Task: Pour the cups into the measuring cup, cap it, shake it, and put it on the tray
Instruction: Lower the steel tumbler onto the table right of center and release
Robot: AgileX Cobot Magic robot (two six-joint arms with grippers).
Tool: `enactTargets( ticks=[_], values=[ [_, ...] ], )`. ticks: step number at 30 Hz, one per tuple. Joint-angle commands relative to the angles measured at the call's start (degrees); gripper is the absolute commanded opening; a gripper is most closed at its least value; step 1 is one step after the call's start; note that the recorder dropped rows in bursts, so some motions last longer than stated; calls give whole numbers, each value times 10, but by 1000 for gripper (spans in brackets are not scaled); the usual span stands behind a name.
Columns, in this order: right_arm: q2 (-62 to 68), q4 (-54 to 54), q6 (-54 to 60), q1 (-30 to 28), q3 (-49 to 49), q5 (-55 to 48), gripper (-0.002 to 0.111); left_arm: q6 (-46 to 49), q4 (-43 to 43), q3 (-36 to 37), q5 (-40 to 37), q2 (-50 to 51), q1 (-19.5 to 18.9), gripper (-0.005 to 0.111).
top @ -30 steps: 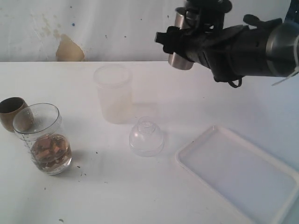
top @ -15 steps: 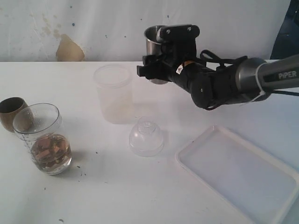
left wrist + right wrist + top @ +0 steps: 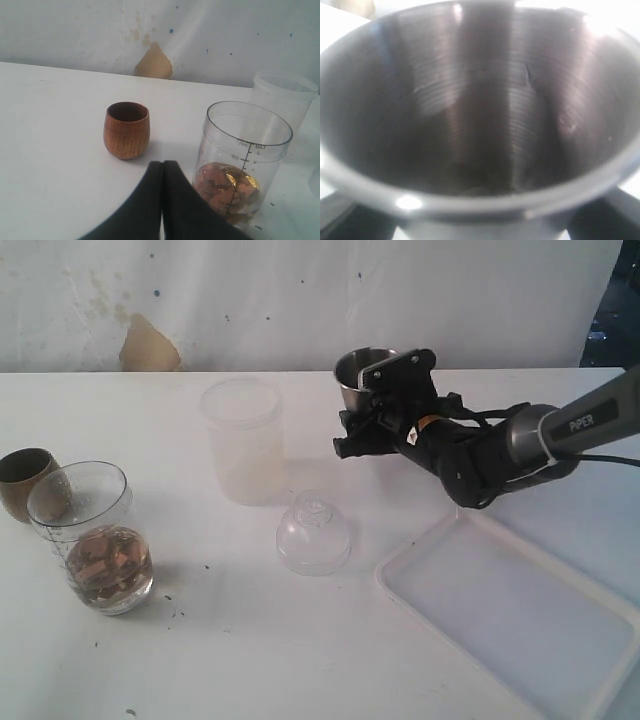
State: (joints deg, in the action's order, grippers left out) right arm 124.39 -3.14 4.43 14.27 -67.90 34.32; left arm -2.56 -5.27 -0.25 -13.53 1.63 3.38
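Right gripper (image 3: 370, 400) clamps steel tumbler (image 3: 357, 370) upright, looks empty, near table's (image 3: 200, 660) far edge. Left gripper (image 3: 162, 166) closed, holding nothing. Measuring cup (image 3: 92, 540) near left edge: likely rigid, slick, bottom-heavy; grip mid-wall.

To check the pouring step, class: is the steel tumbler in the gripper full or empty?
Empty. The right wrist view looks straight into the steel tumbler and shows only bare metal walls, nothing inside.
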Motion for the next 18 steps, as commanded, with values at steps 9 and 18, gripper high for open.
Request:
enactTargets(
  ticks=[9, 18],
  values=[
    [56, -5, -52, -9, 0, 54, 0, 1, 4, 3, 0, -2, 2, 0],
    [54, -3, -77, -9, 0, 13, 31, 1, 4, 3, 0, -2, 2, 0]
  ],
)
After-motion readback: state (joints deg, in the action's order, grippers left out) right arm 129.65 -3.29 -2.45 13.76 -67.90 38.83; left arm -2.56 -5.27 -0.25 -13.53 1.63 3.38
